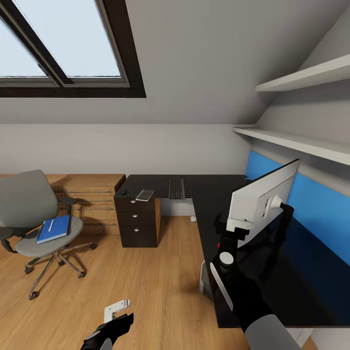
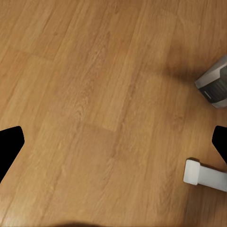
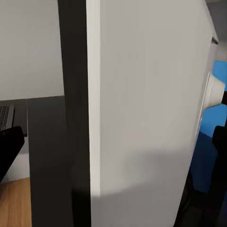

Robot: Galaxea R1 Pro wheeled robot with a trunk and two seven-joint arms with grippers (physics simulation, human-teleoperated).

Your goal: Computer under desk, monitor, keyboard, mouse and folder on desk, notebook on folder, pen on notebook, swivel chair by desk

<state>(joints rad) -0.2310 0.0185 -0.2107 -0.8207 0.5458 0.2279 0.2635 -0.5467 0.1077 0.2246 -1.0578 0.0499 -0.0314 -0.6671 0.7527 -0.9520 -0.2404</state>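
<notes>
Reaching about the monitor's near edge, the right gripper (image 1: 232, 224) has its fingers wide open on either side of the white-backed panel, which stands on the black worktop (image 1: 214, 194) of the desk. The monitor step looks to be under way; next it calls for settling the screen squarely. The left gripper (image 1: 115, 322) hangs low over the wood floor (image 2: 94, 94), fingers spread and empty. Farther along the worktop lie the keyboard (image 1: 176, 188), mouse (image 1: 124, 192) and notebook (image 1: 145, 195). The blue folder (image 1: 54, 229) with the pen (image 1: 50, 225) waits on the swivel chair (image 1: 39, 218).
</notes>
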